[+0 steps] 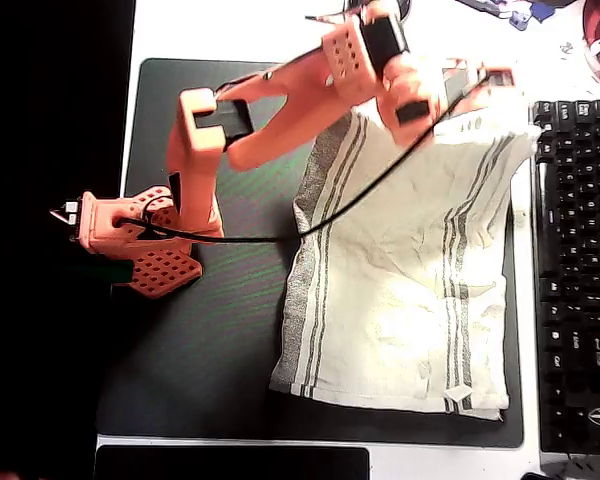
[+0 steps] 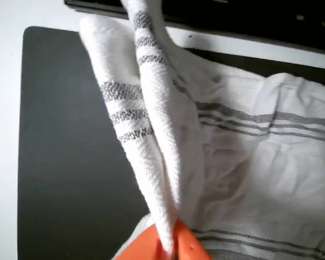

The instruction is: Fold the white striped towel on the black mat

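Towel (image 1: 400,290) is lying spread over the right half of the black mat (image 1: 210,350) in the overhead view, beside a keyboard (image 1: 578,270); the gripper (image 1: 477,88) is probably touching its upper right corner. In the wrist view, orange fingers (image 2: 187,246) are pinching a raised fold of the white striped towel (image 2: 151,135).

An office desk: a black keyboard (image 1: 577,270) sits beside the black mat (image 1: 210,340) on a white tabletop (image 1: 220,30).

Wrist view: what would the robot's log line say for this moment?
gripper: shut on white striped towel | towel corner lifted | rest flat on black mat | fold: not yet done
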### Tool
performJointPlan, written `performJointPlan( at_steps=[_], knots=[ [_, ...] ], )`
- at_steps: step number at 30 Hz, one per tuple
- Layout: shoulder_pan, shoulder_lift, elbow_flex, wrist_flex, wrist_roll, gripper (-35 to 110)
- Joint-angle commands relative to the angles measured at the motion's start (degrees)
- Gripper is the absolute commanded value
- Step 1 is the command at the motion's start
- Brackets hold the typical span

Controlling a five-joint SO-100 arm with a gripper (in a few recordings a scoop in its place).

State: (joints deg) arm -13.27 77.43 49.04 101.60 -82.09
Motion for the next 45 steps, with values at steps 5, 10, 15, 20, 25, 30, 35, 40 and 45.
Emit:
performJointPlan(
  at_steps=[5, 10, 15, 20, 25, 30, 35, 40, 45],
  knots=[
    [12.2, 8.2, 6.4, 1.1, -6.5, 0],
    [20.5, 8.5, 7.9, 0.3, -10.8, 0],
    [28.7, 7.6, 8.6, -0.3, -14.9, 0],
    [37.3, 4.0, 7.6, -2.5, -19.9, 0],
    [43.2, -1.2, 9.2, -6.4, -23.4, 0],
    [46.8, -5.3, 17.1, -17.8, -28.3, 0],
    [49.0, -6.2, 20.8, -23.2, -30.7, 2],
    [50.2, -4.2, 21.9, -22.3, -32.4, 11],
    [50.4, 1.1, 22.1, -19.4, -32.4, 11]
  ],
)
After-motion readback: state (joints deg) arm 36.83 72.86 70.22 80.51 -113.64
